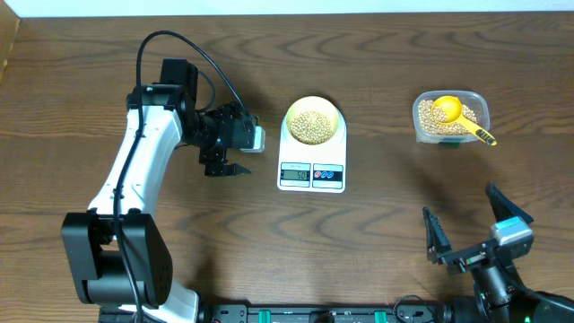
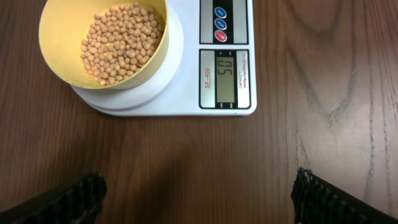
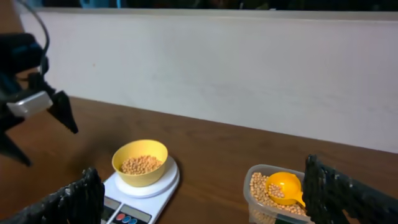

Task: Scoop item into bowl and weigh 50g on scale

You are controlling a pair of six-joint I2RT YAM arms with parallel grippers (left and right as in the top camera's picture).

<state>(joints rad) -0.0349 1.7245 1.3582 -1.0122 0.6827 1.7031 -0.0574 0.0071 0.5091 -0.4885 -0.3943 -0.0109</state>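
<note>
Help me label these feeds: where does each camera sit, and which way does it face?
Overhead: above the table, looking straight down; left arm, right arm show.
Left wrist: looks down at the scale and bowl; left fingers at bottom corners.
Right wrist: low, faces the wall; right fingers at bottom corners.
Shared: bowl on scale.

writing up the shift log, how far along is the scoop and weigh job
Looks done: the bowl sits on the scale holding beans, and the display reads 50. The yellow scoop lies in the clear container. Nothing is in hand: the left claw and right claw are both open, empty and apart from everything. Nothing seems left to do.
</note>
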